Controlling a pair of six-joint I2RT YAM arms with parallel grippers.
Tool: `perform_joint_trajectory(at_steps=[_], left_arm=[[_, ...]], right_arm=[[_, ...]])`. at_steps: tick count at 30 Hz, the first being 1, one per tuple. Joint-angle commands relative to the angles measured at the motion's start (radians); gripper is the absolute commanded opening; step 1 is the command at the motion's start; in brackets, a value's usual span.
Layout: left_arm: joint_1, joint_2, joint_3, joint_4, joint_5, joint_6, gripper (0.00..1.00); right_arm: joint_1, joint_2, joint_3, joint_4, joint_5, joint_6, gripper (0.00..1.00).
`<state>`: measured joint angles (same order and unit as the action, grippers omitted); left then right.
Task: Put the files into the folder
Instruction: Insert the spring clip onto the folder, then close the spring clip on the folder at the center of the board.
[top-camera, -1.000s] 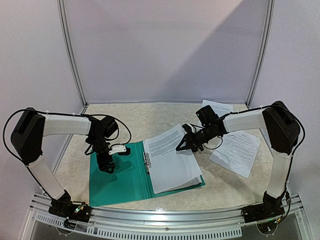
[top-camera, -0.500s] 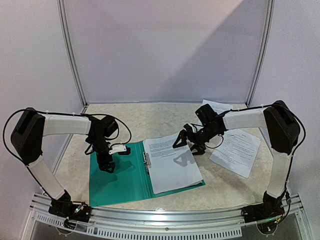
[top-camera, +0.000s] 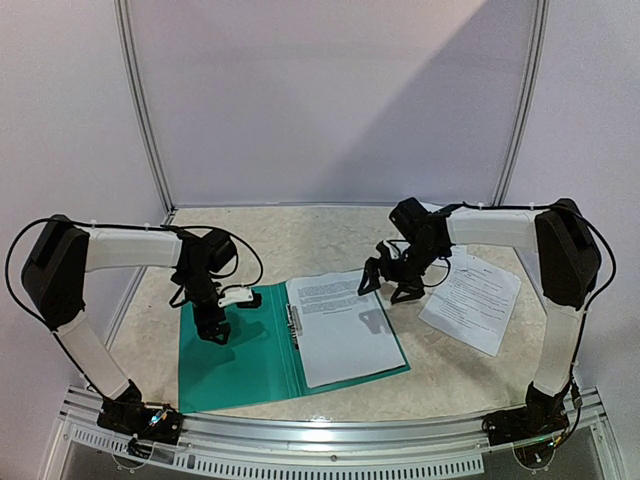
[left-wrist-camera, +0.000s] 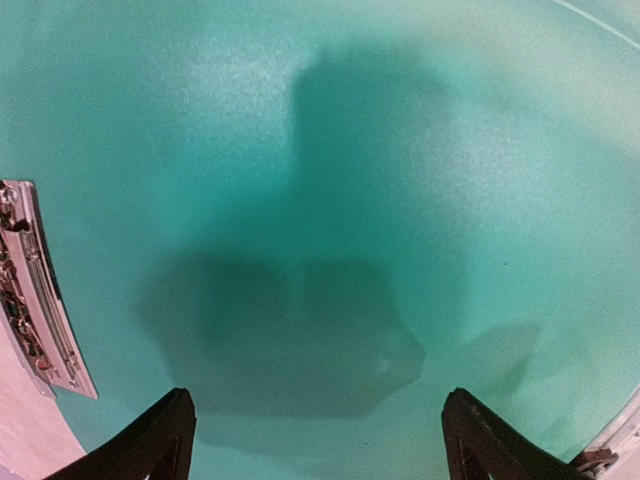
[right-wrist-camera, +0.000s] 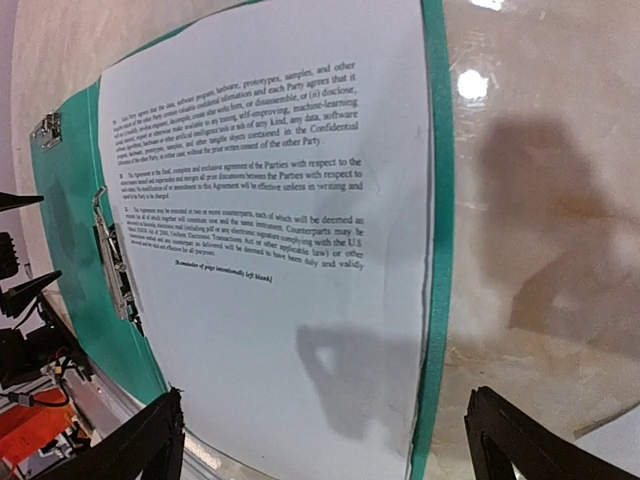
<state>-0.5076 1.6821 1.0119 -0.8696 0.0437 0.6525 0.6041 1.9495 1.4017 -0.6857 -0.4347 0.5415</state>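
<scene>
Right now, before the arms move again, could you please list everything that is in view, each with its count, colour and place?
folder: one, teal-green, lying open, left of the table's centre
metal clip: one, silver, along the folder's spine
printed sheet: at least one, white, on the folder's right half
loose printed sheets: at least two, white, on the table's right, outside the folder
table: one, beige marbled
left gripper: one, black, open, over the folder's left half
right gripper: one, black, open, raised near the printed sheet's far right edge

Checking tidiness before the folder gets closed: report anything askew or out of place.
Loose white printed paper sheets lie askew on the beige table, right of the open teal plastic folder, not in it.
</scene>
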Motion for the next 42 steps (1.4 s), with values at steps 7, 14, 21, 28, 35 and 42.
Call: perform_joint_trajectory(at_steps=[7,14,21,28,35,42], left_arm=[[0.010,-0.111,0.068,-0.055,0.052,-0.002,0.88],[0.029,-0.147,0.080,-0.054,0.114,-0.027,0.88],[0.035,-0.127,0.092,0.079,0.243,-0.138,0.75],[0.034,0.018,0.213,0.255,0.445,-0.378,0.60],[0.019,0.237,0.322,0.293,0.537,-0.514,0.49],[0.015,0.240,0.292,0.342,0.539,-0.540,0.47]], right_arm=[[0.137,-0.104,0.196,-0.010,0.181,-0.313,0.87],[0.211,0.037,0.351,0.100,0.156,-0.452,0.39],[0.231,0.179,0.390,0.228,0.102,-0.367,0.31],[0.232,0.210,0.385,0.254,0.124,-0.278,0.26],[0.217,0.134,0.194,0.273,0.197,-0.098,0.07],[0.216,0.161,0.076,0.400,0.118,0.015,0.00]])
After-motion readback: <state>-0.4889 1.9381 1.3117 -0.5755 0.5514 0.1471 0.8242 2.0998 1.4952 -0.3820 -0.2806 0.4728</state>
